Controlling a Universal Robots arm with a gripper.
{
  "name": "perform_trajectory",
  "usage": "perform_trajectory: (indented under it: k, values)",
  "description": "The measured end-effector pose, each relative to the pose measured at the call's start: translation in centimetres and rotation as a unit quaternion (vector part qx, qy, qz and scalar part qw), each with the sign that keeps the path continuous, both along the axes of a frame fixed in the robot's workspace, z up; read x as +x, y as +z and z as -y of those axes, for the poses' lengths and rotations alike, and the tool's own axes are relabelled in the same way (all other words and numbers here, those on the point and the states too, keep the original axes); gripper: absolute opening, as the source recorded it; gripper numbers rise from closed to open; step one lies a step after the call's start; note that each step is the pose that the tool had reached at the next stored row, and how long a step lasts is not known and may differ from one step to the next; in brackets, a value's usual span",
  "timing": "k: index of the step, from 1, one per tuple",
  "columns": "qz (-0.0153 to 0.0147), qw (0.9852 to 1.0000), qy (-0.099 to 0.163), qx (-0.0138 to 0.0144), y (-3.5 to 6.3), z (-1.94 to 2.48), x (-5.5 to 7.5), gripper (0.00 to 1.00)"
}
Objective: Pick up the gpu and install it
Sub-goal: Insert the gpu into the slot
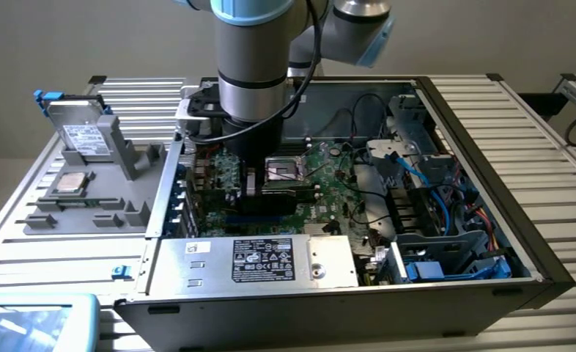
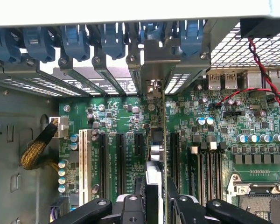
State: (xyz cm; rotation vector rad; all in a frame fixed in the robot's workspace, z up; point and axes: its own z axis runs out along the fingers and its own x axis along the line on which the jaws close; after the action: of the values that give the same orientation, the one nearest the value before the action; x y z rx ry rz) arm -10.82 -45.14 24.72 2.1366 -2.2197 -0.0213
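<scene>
Inside the computer case (image 1: 366,312): motherboard (image 1: 329,172), and the end effector (image 2: 155,205) clamped on the gpu (image 2: 153,179), held edge-on. Beneath the case, slatted worktop (image 1: 537,125); behind it, plain grey wall (image 1: 73,37).

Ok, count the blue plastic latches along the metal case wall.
6 blue plastic latches, in one row on the pale metal case wall. The thin gpu card has a bracket that overlaps one latch and may hide more.

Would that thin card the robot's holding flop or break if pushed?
Probably stiff: the gpu stands straight on edge in the gripper. Likely light, being so thin. Perhaps fragile: tiny parts stick out of its face.
</scene>
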Motion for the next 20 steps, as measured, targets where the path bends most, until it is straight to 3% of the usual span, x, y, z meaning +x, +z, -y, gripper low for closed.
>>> perform_trajectory:
  k: [5,11,20]
  values:
    - [0.0007,1.0,0.0,0.0001,-0.01,0.0,0.0,0.29]
    - [0.0038,1.0,0.0,0.0,-0.06,-0.06,-0.04,0.29]
    - [0.0048,1.0,0.0,0.0,-0.2,-0.06,-0.14,0.29]
